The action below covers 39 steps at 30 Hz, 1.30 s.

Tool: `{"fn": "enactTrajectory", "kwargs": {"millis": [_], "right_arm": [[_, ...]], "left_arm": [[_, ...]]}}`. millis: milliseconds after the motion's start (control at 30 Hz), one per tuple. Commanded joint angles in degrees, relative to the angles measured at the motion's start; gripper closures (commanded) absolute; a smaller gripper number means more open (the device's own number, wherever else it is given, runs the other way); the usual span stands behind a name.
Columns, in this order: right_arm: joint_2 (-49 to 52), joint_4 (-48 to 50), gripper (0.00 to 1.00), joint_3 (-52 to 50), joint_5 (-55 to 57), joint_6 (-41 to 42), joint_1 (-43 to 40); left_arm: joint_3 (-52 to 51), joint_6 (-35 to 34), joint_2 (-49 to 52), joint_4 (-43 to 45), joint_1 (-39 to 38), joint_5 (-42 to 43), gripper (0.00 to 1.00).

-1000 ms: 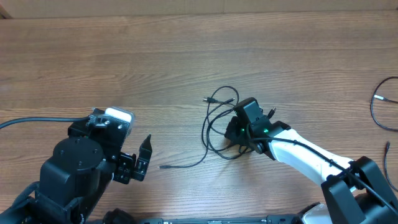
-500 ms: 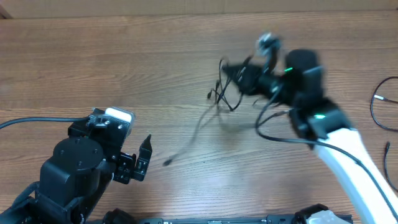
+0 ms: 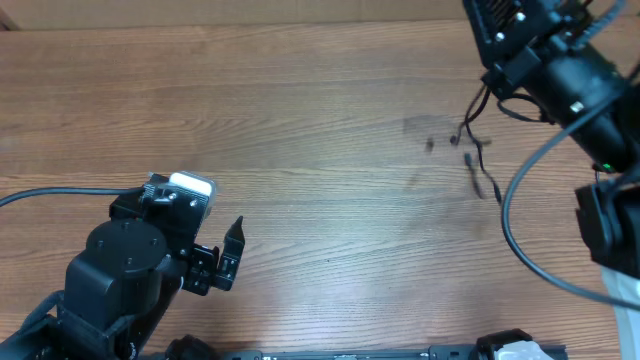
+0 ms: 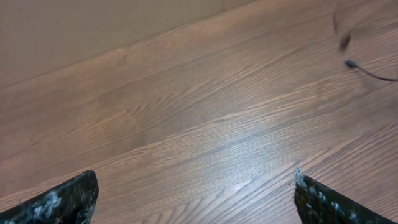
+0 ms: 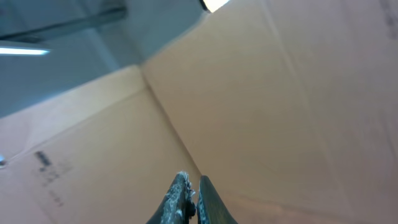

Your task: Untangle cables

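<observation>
The cables [image 3: 476, 152] are thin black cords that hang blurred in the air at the upper right, above the wooden table [image 3: 330, 150], trailing down from under my raised right wrist [image 3: 520, 40]. One cord with a small plug end [image 4: 357, 67] shows at the top right of the left wrist view. My right gripper [image 5: 191, 186] is shut, a thin dark bit pinched between its fingers, and points up at a cardboard wall. At the lower left my left gripper [image 4: 193, 202] is open over bare wood, far from the cables, with nothing between its fingers [image 3: 232, 245].
The right arm's thick black cable [image 3: 515, 235] loops over the table at the right. The left arm's own cable [image 3: 50, 195] runs off the left edge. A cardboard wall [image 5: 280, 93] stands behind the table's far edge. Faint cord shadows [image 3: 425, 135] lie on the wood.
My right arm has swung up and to the far right, lifting the cables off the table's middle. A trailing cord end was dragged off the wood. The left arm has not moved.
</observation>
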Motion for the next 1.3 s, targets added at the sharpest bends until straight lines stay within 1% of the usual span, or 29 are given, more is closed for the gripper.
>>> {"fn": "enactTrajectory", "kwargs": {"millis": [0, 133, 267, 333, 367, 400, 467, 500, 567, 667, 733, 800, 900, 933, 1000, 1067, 1133, 1167, 1200, 1267], "right_arm": [[2.95, -0.15, 0.96, 0.46, 1.92, 1.99, -0.22], [3.13, 4.15, 0.96, 0.46, -2.97, 1.97, -0.22], [2.71, 8.76, 0.96, 0.46, -2.45, 1.68, -0.9], [2.73, 10.73, 0.96, 0.46, 0.2, 1.01, -1.62], [2.73, 11.45, 0.96, 0.46, 3.69, -1.14, -2.03], [2.73, 11.04, 0.96, 0.46, 11.69, -4.37, -2.64], [2.82, 9.77, 0.96, 0.46, 20.28, -8.59, -2.84], [2.91, 8.24, 0.96, 0.46, 28.92, -14.38, -2.84], [2.97, 6.62, 0.96, 0.46, 38.25, -17.86, -2.84], [3.76, 5.33, 0.96, 0.44, 52.61, -25.59, -2.84], [5.53, 5.66, 0.96, 0.46, 59.21, -30.93, -3.02], [8.04, 5.99, 0.96, 0.46, 60.35, -33.73, -5.11], [11.72, 6.62, 0.96, 0.46, 60.3, -33.66, -9.9], [13.81, 6.69, 0.96, 0.46, 60.3, -33.27, -12.66], [16.24, 6.64, 0.96, 0.46, 60.3, -31.43, -16.41], [19.15, 5.97, 0.96, 0.46, 59.49, -29.22, -22.14], [20.17, 5.27, 0.96, 0.46, 58.29, -28.13, -25.64], [20.92, 4.09, 0.96, 0.46, 56.61, -25.46, -29.99], [21.11, 3.26, 0.96, 0.46, 55.12, -23.8, -32.15], [21.97, -0.11, 0.96, 0.46, 48.59, -18.27, -38.66]], "left_arm": [[0.5, 0.83, 0.28, 0.11, 0.2, -0.76, 0.0], [0.5, 0.83, 0.33, 0.09, 0.2, -0.76, 0.0], [0.5, 0.83, 0.35, 0.11, 0.2, -0.76, 0.01], [0.5, 0.83, 0.35, 0.11, 0.2, -0.76, 0.01], [0.5, 0.83, 0.35, 0.11, 0.2, -0.76, 0.0], [0.5, 0.83, 0.35, 0.09, 0.2, -0.76, 0.0], [0.5, 0.83, 0.35, 0.09, 0.2, -0.76, 0.0], [0.5, 0.83, 0.35, 0.11, 0.2, -0.76, 0.0], [0.5, 0.83, 0.35, 0.11, 0.2, -0.76, 0.0], [0.5, 0.83, 0.35, 0.11, 0.2, -0.76, 0.0], [0.5, 0.83, 0.35, 0.09, 0.2, -0.76, 0.0], [0.5, 0.83, 0.35, 0.09, 0.2, -0.76, 0.0], [0.5, 0.83, 0.35, 0.09, 0.2, -0.76, 0.0], [0.5, 0.83, 0.35, 0.09, 0.2, -0.76, 0.0], [0.5, 0.83, 0.35, 0.11, 0.2, -0.76, 0.0], [0.5, 0.83, 0.35, 0.09, 0.2, -0.76, 0.0], [0.5, 0.83, 0.35, 0.11, 0.2, -0.76, 0.0], [0.5, 0.83, 0.35, 0.09, 0.2, -0.76, 0.0], [0.5, 0.83, 0.35, 0.09, 0.2, -0.76, 0.0], [0.5, 0.83, 0.35, 0.09, 0.2, -0.76, 0.0]]}}
